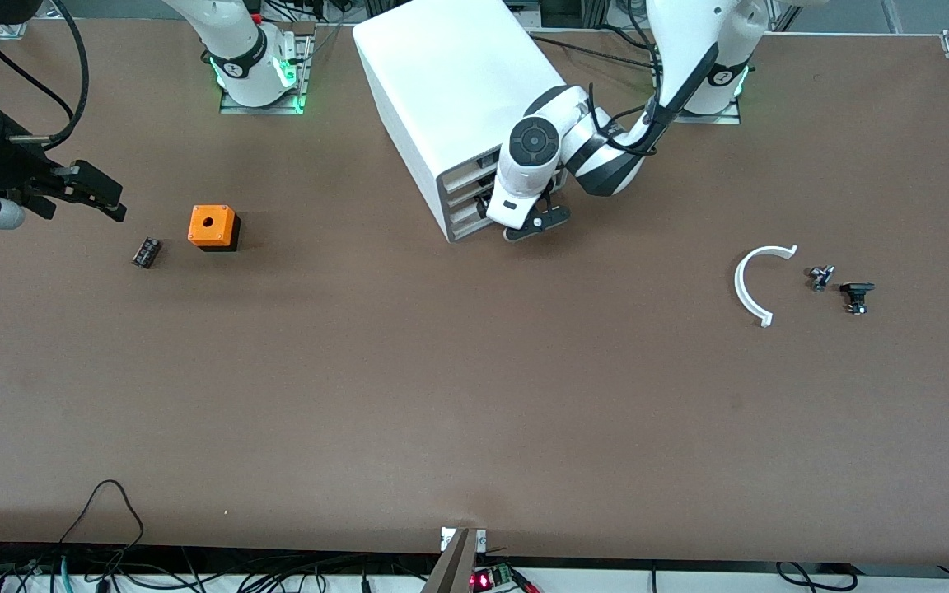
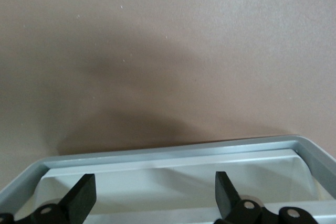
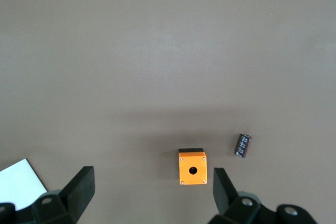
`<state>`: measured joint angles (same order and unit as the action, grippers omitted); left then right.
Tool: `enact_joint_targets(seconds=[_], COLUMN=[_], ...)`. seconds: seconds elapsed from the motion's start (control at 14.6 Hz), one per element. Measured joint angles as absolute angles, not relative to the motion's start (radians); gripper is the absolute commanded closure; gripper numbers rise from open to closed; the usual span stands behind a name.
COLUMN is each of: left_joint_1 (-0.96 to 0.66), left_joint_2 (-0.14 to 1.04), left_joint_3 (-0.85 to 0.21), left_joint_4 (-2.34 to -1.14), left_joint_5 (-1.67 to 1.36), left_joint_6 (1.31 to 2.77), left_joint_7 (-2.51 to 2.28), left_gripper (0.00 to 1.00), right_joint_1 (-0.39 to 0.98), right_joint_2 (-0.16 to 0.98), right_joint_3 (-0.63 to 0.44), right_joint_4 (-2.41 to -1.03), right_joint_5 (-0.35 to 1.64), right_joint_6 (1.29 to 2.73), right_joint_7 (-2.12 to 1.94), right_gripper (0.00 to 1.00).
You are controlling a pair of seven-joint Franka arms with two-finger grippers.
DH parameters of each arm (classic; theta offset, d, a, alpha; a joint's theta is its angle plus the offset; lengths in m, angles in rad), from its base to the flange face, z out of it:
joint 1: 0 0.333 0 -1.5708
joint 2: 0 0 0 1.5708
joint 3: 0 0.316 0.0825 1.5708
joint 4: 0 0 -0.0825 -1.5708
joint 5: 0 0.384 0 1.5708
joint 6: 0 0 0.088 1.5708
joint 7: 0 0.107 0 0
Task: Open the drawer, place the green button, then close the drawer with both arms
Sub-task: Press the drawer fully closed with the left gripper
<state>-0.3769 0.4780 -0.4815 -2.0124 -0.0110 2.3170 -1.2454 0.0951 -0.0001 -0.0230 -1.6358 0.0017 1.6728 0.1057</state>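
The white cabinet (image 1: 458, 91) stands near the robots' bases in mid-table. My left gripper (image 1: 536, 224) is in front of its lowest drawer (image 1: 469, 230), fingers open. In the left wrist view the open gripper (image 2: 155, 192) hangs before the closed drawer (image 2: 173, 153), whose grey frame and white face show. My right gripper (image 1: 108, 202) hovers open and empty at the right arm's end of the table. Two small dark parts (image 1: 857, 295) lie at the left arm's end; no green cap shows, so I cannot tell which is the button.
An orange cube with a round hole (image 1: 213, 226) and a small black chip (image 1: 146, 251) lie near the right gripper; both show in the right wrist view (image 3: 192, 167), (image 3: 242, 145). A white curved strip (image 1: 754, 284) lies beside the dark parts.
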Motion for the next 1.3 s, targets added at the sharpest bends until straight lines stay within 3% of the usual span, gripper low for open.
enact_joint_targets(seconds=[0.21,0.41,0.96,1.3], left_joint_1=[-0.375,-0.364,-0.140,-0.044], left_joint_2=[0.476,0.453,0.410,0.384], left_joint_3=[-0.484,-0.484,-0.478,-0.476], left_joint_4=[-2.009,-1.955,-1.589,-1.396], left_joint_5=[-0.011,-0.011,0.110,0.173], left_joint_6=[2.290,2.152,1.632,1.489], left_joint_7=[-1.249,-1.235,-0.817,-0.523], left_gripper=[0.00,0.00,0.00,0.00], right_joint_1=[0.107,0.110,0.107,0.108], right_joint_2=[0.000,0.000,0.008,0.008], right_joint_3=[-0.018,-0.018,-0.026,-0.026], right_joint_4=[-1.636,-1.636,-1.636,-1.636], right_joint_5=[0.002,0.002,0.002,0.002], right_joint_6=[1.673,1.673,1.674,1.677], right_joint_7=[0.106,0.109,0.111,0.111], right_gripper=[0.00,0.00,0.00,0.00])
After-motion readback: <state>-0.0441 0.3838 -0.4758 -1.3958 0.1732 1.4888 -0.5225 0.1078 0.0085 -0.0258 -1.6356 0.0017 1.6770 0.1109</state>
